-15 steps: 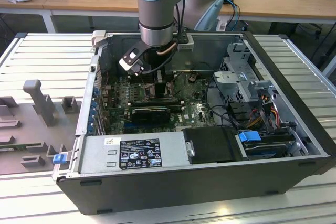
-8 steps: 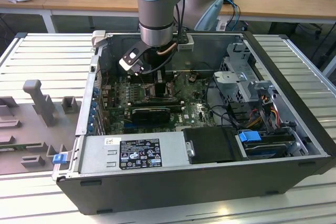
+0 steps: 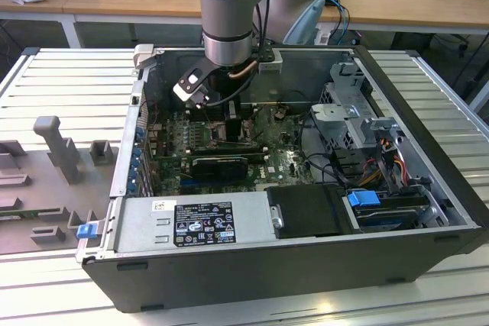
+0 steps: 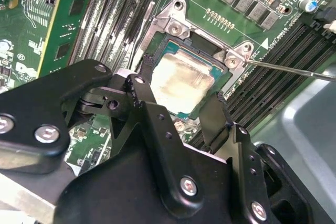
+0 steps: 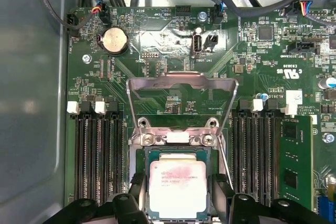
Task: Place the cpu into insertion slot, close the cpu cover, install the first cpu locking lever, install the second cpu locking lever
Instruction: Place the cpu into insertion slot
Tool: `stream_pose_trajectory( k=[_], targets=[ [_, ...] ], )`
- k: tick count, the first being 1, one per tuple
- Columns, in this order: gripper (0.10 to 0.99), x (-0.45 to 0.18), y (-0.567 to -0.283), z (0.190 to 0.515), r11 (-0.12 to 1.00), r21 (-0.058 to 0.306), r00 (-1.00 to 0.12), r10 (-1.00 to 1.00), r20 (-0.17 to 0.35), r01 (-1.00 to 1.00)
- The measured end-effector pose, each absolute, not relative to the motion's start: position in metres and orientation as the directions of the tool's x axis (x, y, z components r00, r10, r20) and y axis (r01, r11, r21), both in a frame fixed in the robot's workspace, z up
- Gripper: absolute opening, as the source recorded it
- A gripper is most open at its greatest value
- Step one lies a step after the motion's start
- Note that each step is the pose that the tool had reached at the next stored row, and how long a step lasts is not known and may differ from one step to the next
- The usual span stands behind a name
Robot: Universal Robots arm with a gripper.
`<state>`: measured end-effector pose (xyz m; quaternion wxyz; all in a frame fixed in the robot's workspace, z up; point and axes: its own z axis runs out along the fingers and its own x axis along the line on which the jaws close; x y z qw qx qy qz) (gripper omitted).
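Observation:
The cpu [image 5: 177, 184] [image 4: 181, 80], a pale silver square chip, lies flat in the insertion slot [image 4: 202, 43] on the green board. My gripper [image 5: 178, 199] [image 4: 178, 100] is low over it. One black fingertip [image 5: 137, 190] hovers beside each side edge of the chip, and the gripper is open, not holding the cpu. The cpu cover [image 5: 181, 83], a dull silver frame with a window, stands swung up behind the slot. A thin locking lever [image 4: 286, 70] sticks out beside the socket. In the exterior view the arm reaches down into the open computer case, with the gripper [image 3: 229, 124] near the board.
Long black memory slots [image 5: 97, 156] [image 5: 257, 156] flank the socket. A green card [image 5: 294, 163] stands beyond them, and a coin battery [image 5: 114, 40] and cables sit behind. The case wall [image 5: 31, 103], power supply [image 3: 195, 219] and drive cage [image 3: 359, 116] hem the board in.

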<state>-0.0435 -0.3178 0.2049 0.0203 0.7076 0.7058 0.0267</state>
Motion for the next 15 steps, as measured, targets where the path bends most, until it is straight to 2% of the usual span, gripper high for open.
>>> stream_pose_trajectory(
  k=[6,8,9,10,14,15],
  targets=[
    [0.616,-0.043,-0.318,0.215,-0.003,0.066,0.003,1.000,0.009,0.998],
    [0.471,-0.043,-0.318,0.216,-0.003,0.066,0.003,1.000,0.009,0.998],
    [0.471,-0.043,-0.318,0.217,-0.003,0.066,0.003,1.000,0.009,0.998],
    [0.353,-0.043,-0.318,0.217,-0.003,0.066,0.003,1.000,0.008,0.998],
    [0.110,-0.043,-0.318,0.219,-0.003,0.066,0.003,1.000,0.008,0.998],
    [0.110,-0.043,-0.318,0.220,-0.003,0.067,0.003,1.000,0.008,0.998]
  ],
)
